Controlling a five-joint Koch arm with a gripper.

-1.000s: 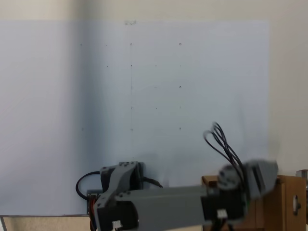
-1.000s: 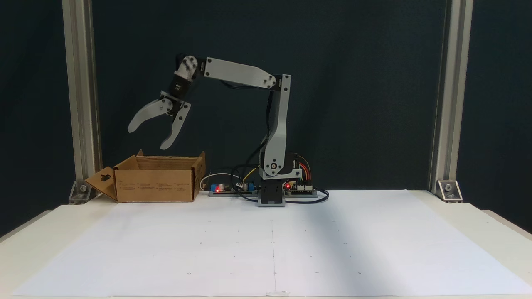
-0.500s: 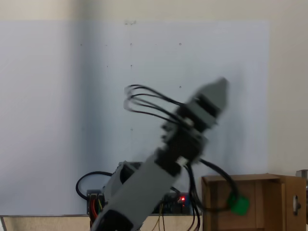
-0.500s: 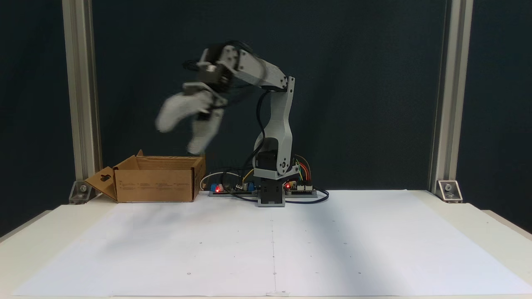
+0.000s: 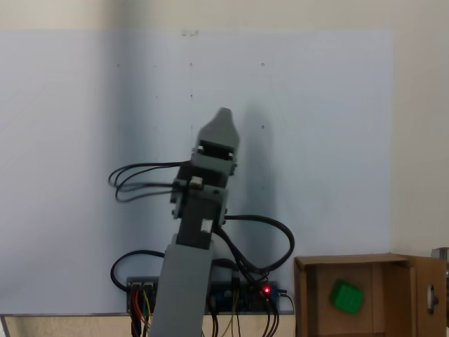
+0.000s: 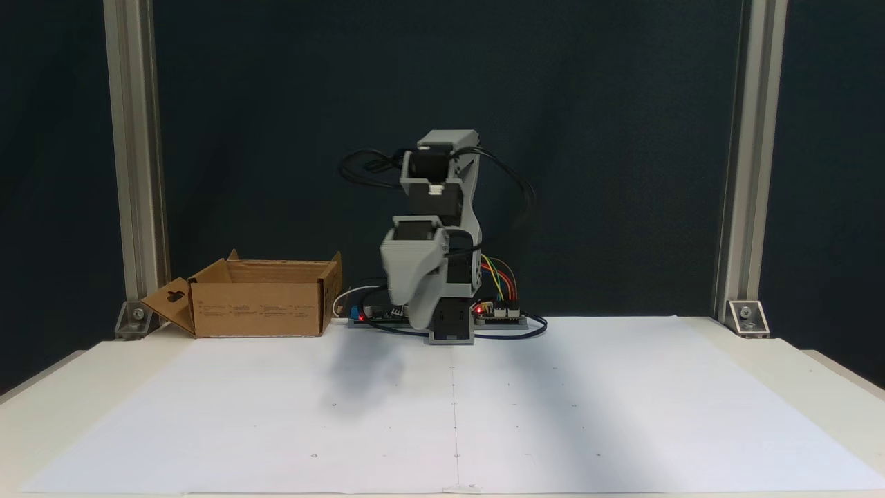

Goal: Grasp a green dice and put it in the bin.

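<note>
The gripper (image 6: 413, 315) is seen pointed down in front of the arm's base, above the white paper sheet (image 6: 553, 408); its jaws lie one behind the other in both fixed views, so whether it is wide or narrow cannot be told, and nothing is seen held. In a fixed view the gripper (image 5: 222, 116) appears from above as a single grey tip. The sheet is laid on a pale table (image 6: 41, 408), framed by aluminium posts (image 6: 135, 159) against a dark backdrop. The green dice (image 5: 346, 297) is recorded as a bright green cube with rounded corners, lying inside the bin (image 5: 309, 295); the bin (image 6: 259, 304), brown cardboard with upright flaps, stands well apart from the gripper. Compared with half a second earlier, the arm has been swung away from the bin and folded toward the table's middle; the dice is unchanged in place.
</note>
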